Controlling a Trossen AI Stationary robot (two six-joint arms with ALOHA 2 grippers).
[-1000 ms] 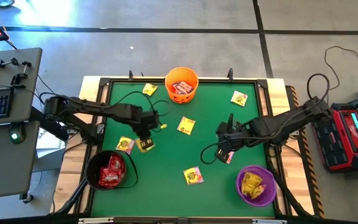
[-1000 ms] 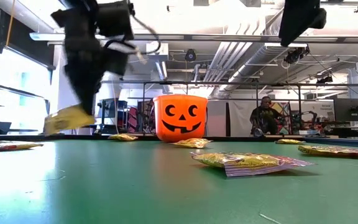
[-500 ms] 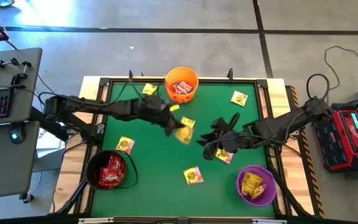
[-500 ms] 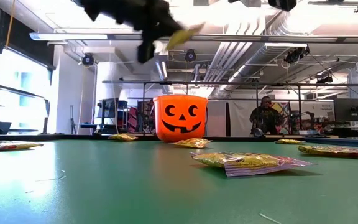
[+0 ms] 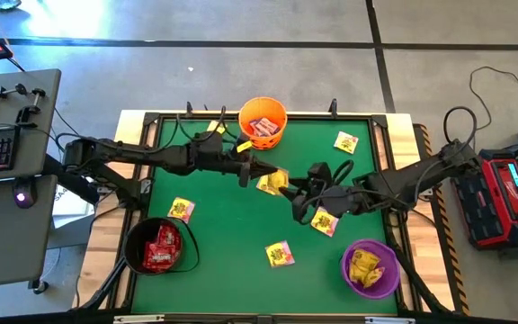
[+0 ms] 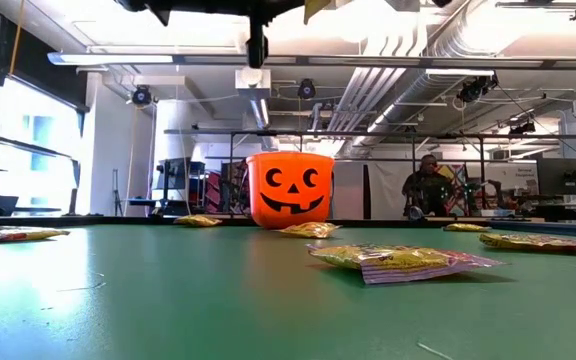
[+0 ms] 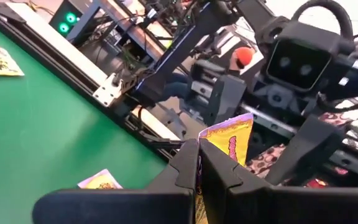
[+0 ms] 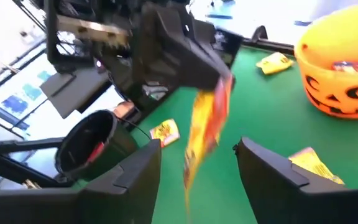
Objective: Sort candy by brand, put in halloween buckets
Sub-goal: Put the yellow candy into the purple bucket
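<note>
My left gripper [image 5: 266, 170] is high over the middle of the table and shut on a yellow candy packet [image 8: 205, 129]. The same packet [image 7: 227, 139] shows past the fingers in the left wrist view. My right gripper [image 5: 297, 191] faces it from the table's right and is open. Its two fingers [image 8: 135, 169] stand on either side of the hanging packet without touching it. The orange bucket [image 5: 263, 121] stands at the far edge. The black bucket [image 5: 158, 245] holds red candy. The purple bucket [image 5: 369, 267] holds yellow candy. My left gripper pinches the yellow packet by its upper end [image 8: 219, 84] between the two shut fingers [image 7: 185, 163]. The fingers come about level from the table's left. The packet is lifted clear of the table and hangs below the fingers between my right gripper's open fingers.
Loose yellow packets lie flat on the green mat: one near the black bucket [image 5: 181, 209], one near the front [image 5: 280, 254], one under the right arm [image 5: 324, 221], one in the middle [image 5: 269, 184], two near the far edge [image 5: 345, 141] [image 5: 216, 129]. A person [image 6: 426, 190] sits beyond the table.
My left gripper has carried the yellow packet up from near the black bucket and toward the table's right and far side, to the middle. My right gripper has moved toward the table's left and far side to meet it. The packet now hangs in the air between them.
</note>
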